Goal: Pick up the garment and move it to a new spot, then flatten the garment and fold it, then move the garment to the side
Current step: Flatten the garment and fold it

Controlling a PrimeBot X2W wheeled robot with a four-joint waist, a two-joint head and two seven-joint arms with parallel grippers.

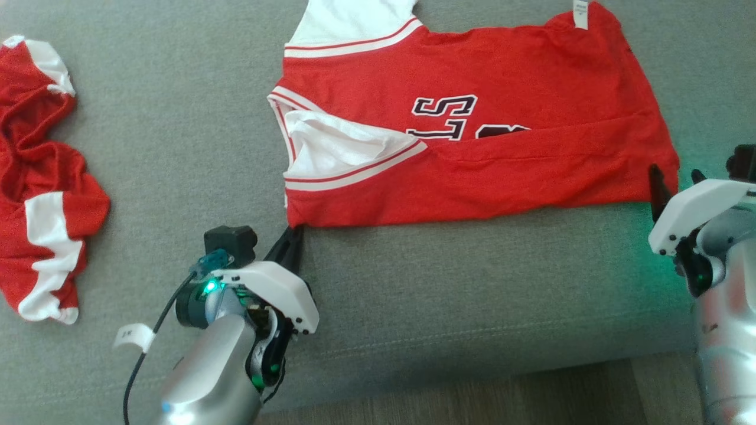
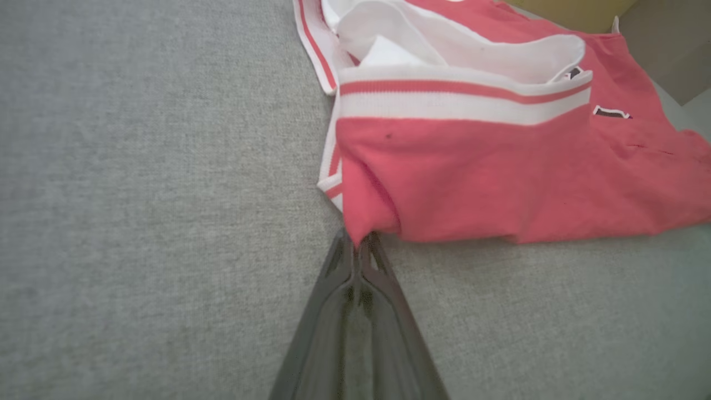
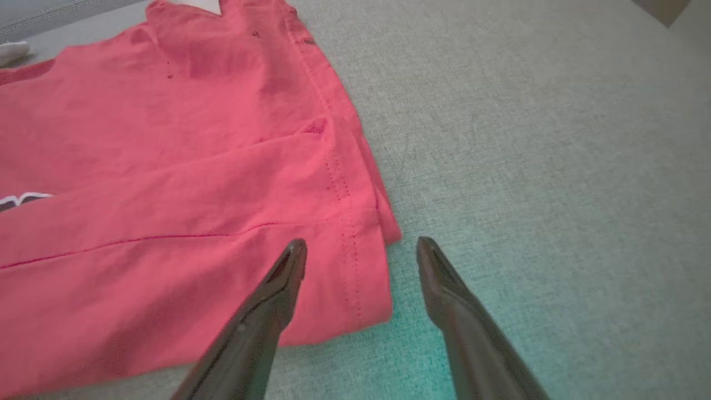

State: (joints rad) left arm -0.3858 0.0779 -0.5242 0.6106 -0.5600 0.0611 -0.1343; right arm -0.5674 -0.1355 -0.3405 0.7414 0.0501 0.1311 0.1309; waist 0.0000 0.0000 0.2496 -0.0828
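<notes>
The garment (image 1: 502,171) is a red jersey with white striped trim and black letters, lying on a grey cushion (image 1: 177,147) with its near side folded over. My left gripper (image 1: 293,233) is shut on its near-left corner. In the left wrist view the two fingers (image 2: 358,241) meet with a peak of red cloth (image 2: 500,178) pinched between their tips. My right gripper (image 1: 676,180) stands open at the near-right corner. The right wrist view has its fingertips (image 3: 361,247) on either side of the hemmed corner (image 3: 166,166), one finger over the cloth and one over bare cushion.
A second red and white garment (image 1: 41,195) lies crumpled at the far left of the cushion. The cushion's front edge runs below both arms, with wooden floor (image 1: 531,395) beyond it. Bare grey fabric lies between the two garments.
</notes>
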